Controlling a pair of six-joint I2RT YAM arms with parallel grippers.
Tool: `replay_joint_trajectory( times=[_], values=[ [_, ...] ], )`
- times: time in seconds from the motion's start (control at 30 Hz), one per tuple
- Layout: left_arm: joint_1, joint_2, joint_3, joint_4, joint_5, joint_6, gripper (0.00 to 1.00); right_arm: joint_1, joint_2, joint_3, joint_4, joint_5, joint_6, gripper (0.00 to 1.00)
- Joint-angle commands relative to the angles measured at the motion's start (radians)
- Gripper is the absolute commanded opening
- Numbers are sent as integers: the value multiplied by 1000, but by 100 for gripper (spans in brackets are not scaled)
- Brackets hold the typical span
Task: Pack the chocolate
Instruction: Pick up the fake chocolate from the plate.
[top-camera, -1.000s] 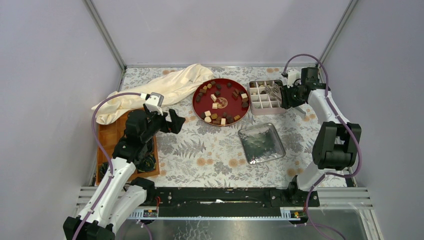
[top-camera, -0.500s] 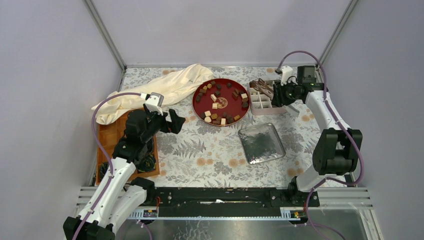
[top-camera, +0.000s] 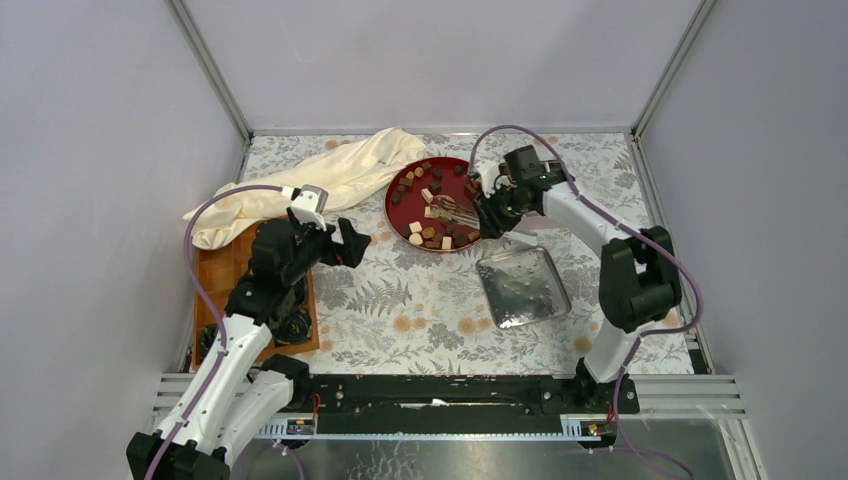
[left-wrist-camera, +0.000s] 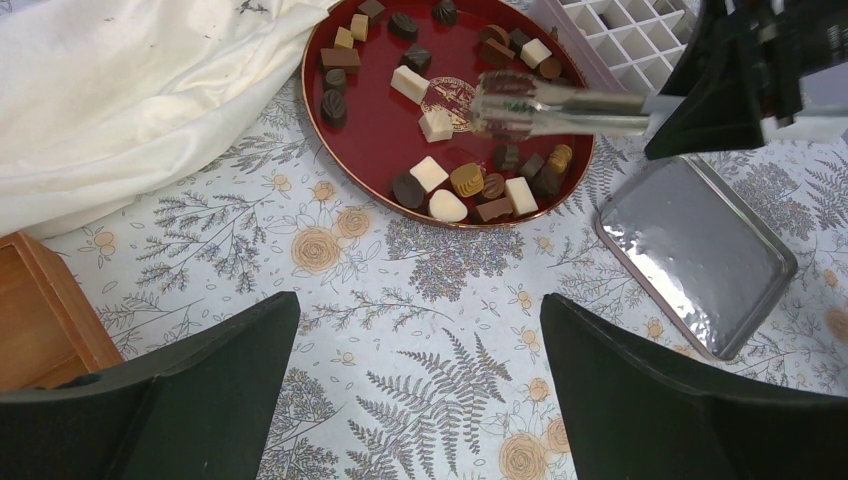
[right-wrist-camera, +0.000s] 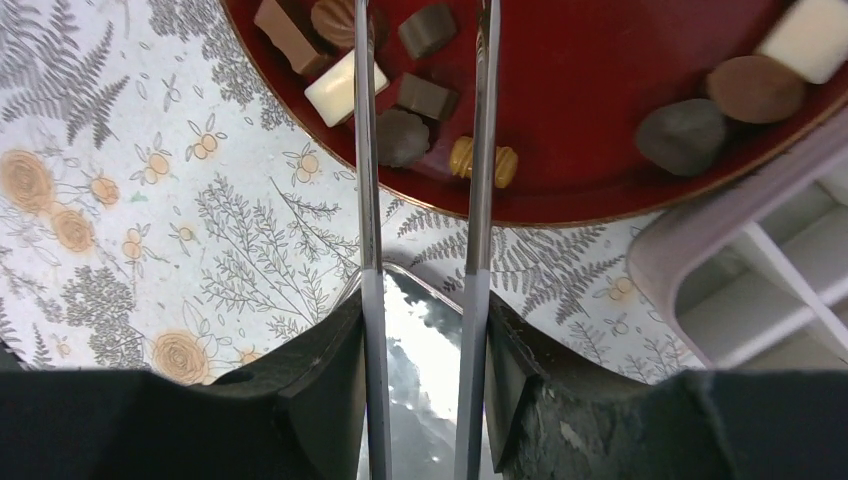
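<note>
The small dark brown, tan and cream-white chocolate pieces (left-wrist-camera: 430, 173) lie loose on the round, glossy red tray (left-wrist-camera: 380, 130), which sits in the upper middle of the overhead view. Cubes, rounds and ovals are strewn over it, with a thicker cluster along its lower rim. Over the right part of that tray hang the slim, shiny metal tongs (left-wrist-camera: 560, 100), their tips reaching in from the right toward the gold mark at the tray's centre. My right claw (right-wrist-camera: 420, 330) is clamped on those tongs: in my right wrist view its two black fingers press on the outsides of the two steel blades. The blades run up the middle of the frame with a gap between them, and their tips pass out of the top edge, so I cannot tell whether a piece is caught there. At the right edge of that same view shows a corner of the pale box with white grid compartments (right-wrist-camera: 760, 260), just beside the tray's rim. Below the tray, lower right of centre overhead, the shallow rectangular silver metal tin (top-camera: 522, 287) lies flat on the flower-and-fern printed tablecloth (top-camera: 400, 300). My left claw (left-wrist-camera: 418, 310) hangs with its jaws spread wide at the left of the overhead view, just right of the brown wooden tray (top-camera: 225, 265). A crumpled cream cloth (top-camera: 330, 175) lies in the upper left, its edge reaching the red tray's rim
</note>
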Motion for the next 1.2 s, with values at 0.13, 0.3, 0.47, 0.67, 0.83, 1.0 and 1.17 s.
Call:
replay_joint_trajectory(
  times=[0.13,0.3,0.47,0.67,0.83,1.0,1.17],
  values=[
    [-2,1,-7,27,-13,8,99,62,64,100,5,109,-10,47],
    [-2,0,-5,28,-9,7,99,79,89,117,11,125,-4,48],
    [-2,0,-7,28,-12,8,99,124,134,153,-3,164,-14,48],
    [-2,2,-6,28,-11,7,99,162,164,180,-9,219,-17,49],
    [-2,2,-6,29,-10,7,99,175,180,186,-12,239,-22,45],
    [-2,1,-6,27,-10,7,99,176,174,182,-7,262,-21,32],
    [-2,2,-6,28,-10,8,99,176,153,170,7,271,-20,22]
  ],
)
